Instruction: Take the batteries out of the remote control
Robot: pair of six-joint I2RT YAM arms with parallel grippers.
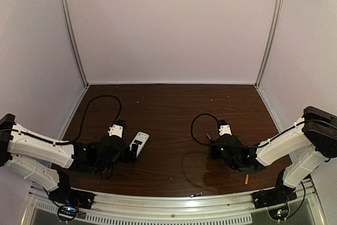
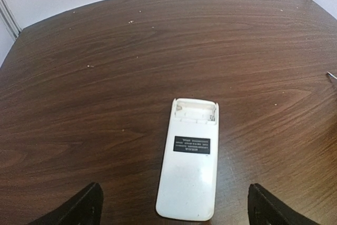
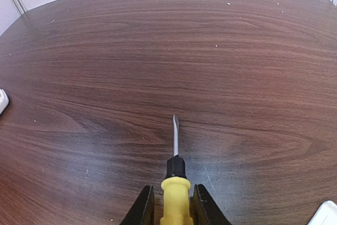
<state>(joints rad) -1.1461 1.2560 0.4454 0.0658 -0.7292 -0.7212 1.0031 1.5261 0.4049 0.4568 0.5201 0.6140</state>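
The remote control (image 2: 188, 167) lies back up on the table, its battery recess (image 2: 195, 111) uncovered and holding nothing. My left gripper (image 2: 176, 212) is open, its fingers (image 2: 84, 207) standing wide on either side of the remote's near end without touching it. In the top view the remote (image 1: 141, 140) sits just ahead of the left gripper (image 1: 131, 151). An orange battery (image 1: 246, 178) lies by the right arm, and a dark battery (image 1: 196, 194) lies at the table's front edge. My right gripper (image 3: 174, 209) stands around the yellow-handled screwdriver (image 3: 176, 196), with a thin gap on each side.
A small white cover piece (image 3: 329, 213) shows at the right wrist view's bottom right corner. Black cables loop over the table by the left arm (image 1: 100, 101) and the right arm (image 1: 196, 127). White walls enclose the table at the back and both sides.
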